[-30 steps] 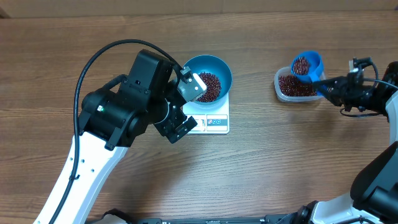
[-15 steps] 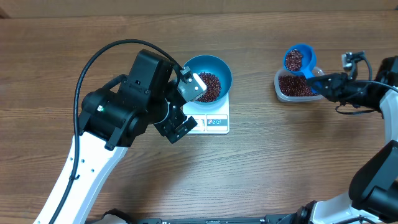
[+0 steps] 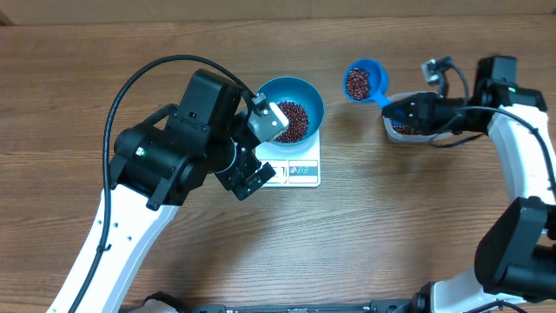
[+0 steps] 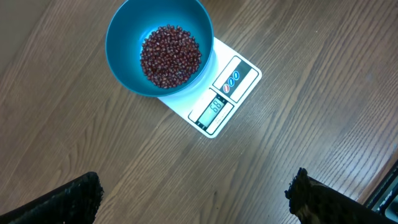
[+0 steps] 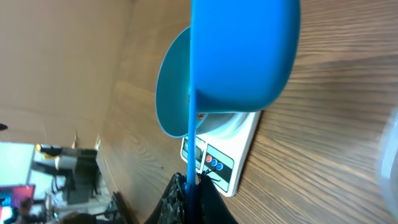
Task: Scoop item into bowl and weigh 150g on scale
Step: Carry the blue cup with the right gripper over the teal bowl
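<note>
Beans point(image 3: 357, 83) ride in the scoop point(image 3: 380, 94), its handle clamped in the closed right claw point(image 3: 401, 110), between tub point(image 3: 388, 129) and bowl point(image 3: 311, 92), which sits to its left on the scale point(image 3: 300, 171); the left claw point(image 3: 261, 149) hangs wide open, empty.

Blue bowl point(image 3: 309, 96), partly filled with beans point(image 3: 294, 122), sits on white scale point(image 3: 300, 170).

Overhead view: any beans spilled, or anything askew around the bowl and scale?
Nothing stands out. The beans lie only in the bowl, scoop and tub, none on the table. The bowl sits on the scale, display uncovered; the right gripper holds the scoop level.
</note>
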Controlling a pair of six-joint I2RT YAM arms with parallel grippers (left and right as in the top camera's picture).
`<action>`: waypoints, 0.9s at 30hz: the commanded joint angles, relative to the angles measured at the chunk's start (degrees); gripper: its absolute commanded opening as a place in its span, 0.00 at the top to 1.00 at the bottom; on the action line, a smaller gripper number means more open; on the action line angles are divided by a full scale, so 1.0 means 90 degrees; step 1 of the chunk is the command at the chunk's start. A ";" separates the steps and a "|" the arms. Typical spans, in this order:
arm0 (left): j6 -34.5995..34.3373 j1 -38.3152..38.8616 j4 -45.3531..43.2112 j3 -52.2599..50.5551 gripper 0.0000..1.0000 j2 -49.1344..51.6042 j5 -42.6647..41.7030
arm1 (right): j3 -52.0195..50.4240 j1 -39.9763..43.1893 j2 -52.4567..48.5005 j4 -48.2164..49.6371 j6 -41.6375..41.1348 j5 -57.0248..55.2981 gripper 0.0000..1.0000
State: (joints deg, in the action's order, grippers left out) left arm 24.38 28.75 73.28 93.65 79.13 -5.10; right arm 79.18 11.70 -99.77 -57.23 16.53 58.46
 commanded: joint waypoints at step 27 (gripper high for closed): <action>0.0000 -0.0027 -0.0002 0.0124 0.00 -0.0044 0.0022 | 0.0845 -0.2171 0.0012 -0.0226 -0.0216 -0.1834 0.96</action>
State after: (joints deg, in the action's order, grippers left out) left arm 24.38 28.75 73.28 93.65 79.13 -5.10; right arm 83.61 -7.31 -99.81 -59.61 14.55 43.31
